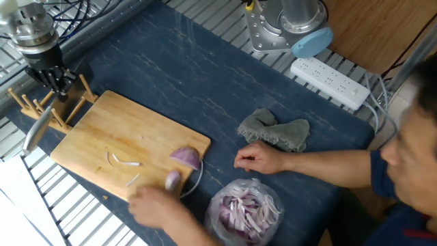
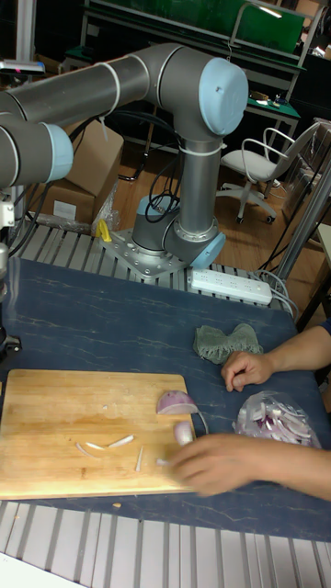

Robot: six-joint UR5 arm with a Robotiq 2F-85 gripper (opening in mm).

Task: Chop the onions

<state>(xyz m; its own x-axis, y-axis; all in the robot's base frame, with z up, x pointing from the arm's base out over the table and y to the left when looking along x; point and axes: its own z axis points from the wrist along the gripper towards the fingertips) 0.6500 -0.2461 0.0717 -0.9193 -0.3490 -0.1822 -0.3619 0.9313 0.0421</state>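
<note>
A purple onion wedge [image 1: 186, 157] [image 2: 175, 401] lies near the right end of the wooden cutting board [image 1: 102, 126] [image 2: 55, 413]. A smaller pale piece [image 1: 173, 179] [image 2: 183, 432] sits just in front of it. Thin pale onion slivers [image 1: 123, 162] [image 2: 106, 446] lie mid-board. My gripper [image 1: 56, 80] hangs at the board's far left corner over a wooden rack [image 1: 65, 109], shut on the handle of a knife whose blade [image 1: 35, 128] slants down to the left. A person's blurred hand [image 1: 153, 205] [image 2: 216, 464] covers the board's front right corner, touching the small piece.
A clear bag of sliced onion [image 1: 247, 208] [image 2: 276, 421] lies right of the board. The person's other hand [image 1: 259, 158] rests on the blue mat beside a grey-green cloth [image 1: 276, 131]. A power strip [image 1: 331, 82] and the robot base [image 1: 283, 27] stand at the back.
</note>
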